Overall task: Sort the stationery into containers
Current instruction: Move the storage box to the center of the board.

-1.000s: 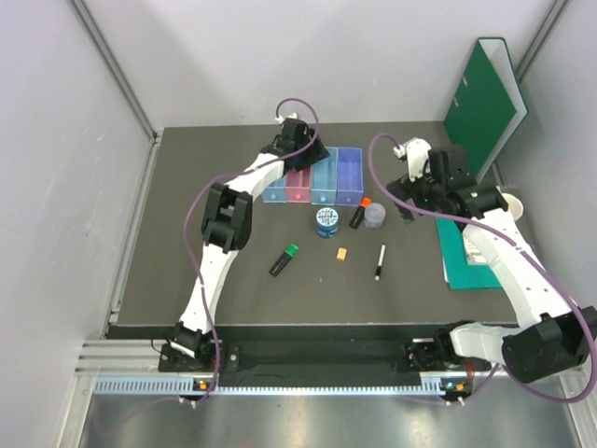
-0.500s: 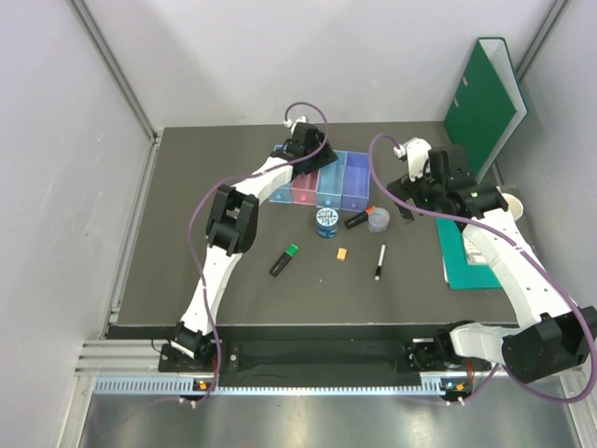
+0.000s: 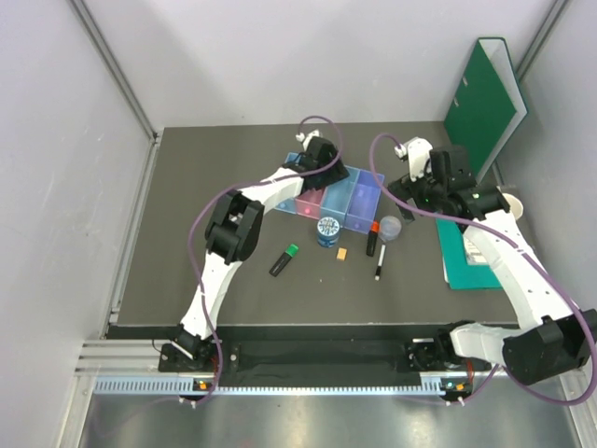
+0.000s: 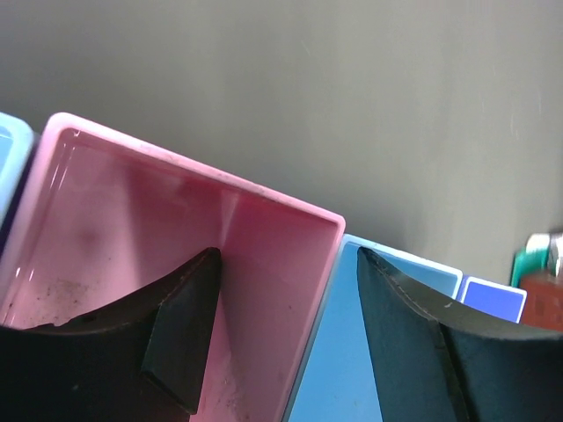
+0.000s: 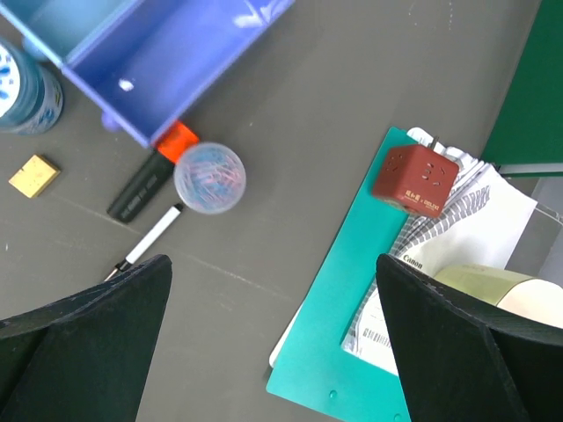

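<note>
Stationery lies loose on the table (image 3: 177, 233) and none of it shows inside the row of trays (image 3: 367, 199), so the sorting appears to be at its start, with the row itself in hand. The left gripper (image 4: 288, 257) hangs low over the row, which sits toward the middle of the table's far edge and askew to it. Its fingers are partly spread and straddle the wall between the pink tray (image 4: 132, 229) and the light blue tray (image 4: 343, 369) beside it, one finger down in each. Neither plainly presses the wall, so it looks to be nudging or steadying the row, not pinching it. The right gripper (image 3: 408, 203) hovers toward the right edge, spread wide and holding nothing. The next move probably calls for the left fingers to lift clear of the trays before either arm descends on a piece. The right gripper's nearest pick is crowded, so a clean approach from above would matter. The orange-capped highlighter (image 3: 372, 238) has its cap against the purple tray's near corner, and the clear round pot (image 3: 390, 227) sits right against that cap. Counted, there are four trays and two highlighters, the other being green-capped (image 3: 284, 259) and lying alone nearer the left. There are also one thin pen (image 3: 380, 263), one small orange eraser (image 3: 342, 254) and one blue patterned tin (image 3: 327, 227) just beside the trays' near side. Off to the right lie one teal flat tray (image 3: 459, 257) and one green binder (image 3: 485, 93).
</note>
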`<act>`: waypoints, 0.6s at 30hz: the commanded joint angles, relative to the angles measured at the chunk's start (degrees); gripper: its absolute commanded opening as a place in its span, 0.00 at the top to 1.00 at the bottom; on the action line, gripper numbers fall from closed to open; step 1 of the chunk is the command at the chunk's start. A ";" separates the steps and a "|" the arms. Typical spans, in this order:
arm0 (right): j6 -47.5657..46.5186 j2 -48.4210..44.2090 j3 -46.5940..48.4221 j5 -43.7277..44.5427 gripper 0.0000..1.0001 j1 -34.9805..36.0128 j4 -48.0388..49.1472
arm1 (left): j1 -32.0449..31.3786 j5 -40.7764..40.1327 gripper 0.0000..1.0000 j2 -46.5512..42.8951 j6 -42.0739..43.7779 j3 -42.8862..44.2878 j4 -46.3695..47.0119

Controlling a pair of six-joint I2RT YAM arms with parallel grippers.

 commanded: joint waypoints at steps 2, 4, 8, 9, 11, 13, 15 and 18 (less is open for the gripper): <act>-0.06 -2.13 1.13 -0.30 0.00 0.19 2.20 | -3.54 5.35 0.32 1.16 -5.81 -3.31 -9.32; -0.06 -2.13 0.26 -0.65 0.00 0.19 2.20 | -3.02 5.25 0.27 1.25 -4.23 -2.17 -9.06; -0.76 -1.07 -2.47 -1.97 0.00 0.28 2.54 | -0.91 7.54 0.09 0.82 1.12 -0.50 -8.70; -0.93 -0.98 -2.91 -2.67 0.00 0.36 2.81 | -0.47 7.72 0.03 0.47 4.10 -0.32 -8.88; -1.20 -0.55 -3.79 -4.76 0.00 0.28 4.65 | 0.67 7.89 0.01 -1.02 9.02 -0.67 -9.23; -1.29 0.68 -3.71 -5.40 0.00 0.28 6.75 | 1.72 7.72 0.01 -2.52 12.02 -1.37 -10.46; -0.76 1.82 -3.44 -5.75 0.00 0.28 8.51 | 3.04 7.98 0.01 -3.75 15.80 -2.51 -11.95; 2.31 4.11 -4.40 -7.15 0.00 0.10 12.82 | 4.71 9.65 0.01 -6.04 19.76 -3.92 -13.44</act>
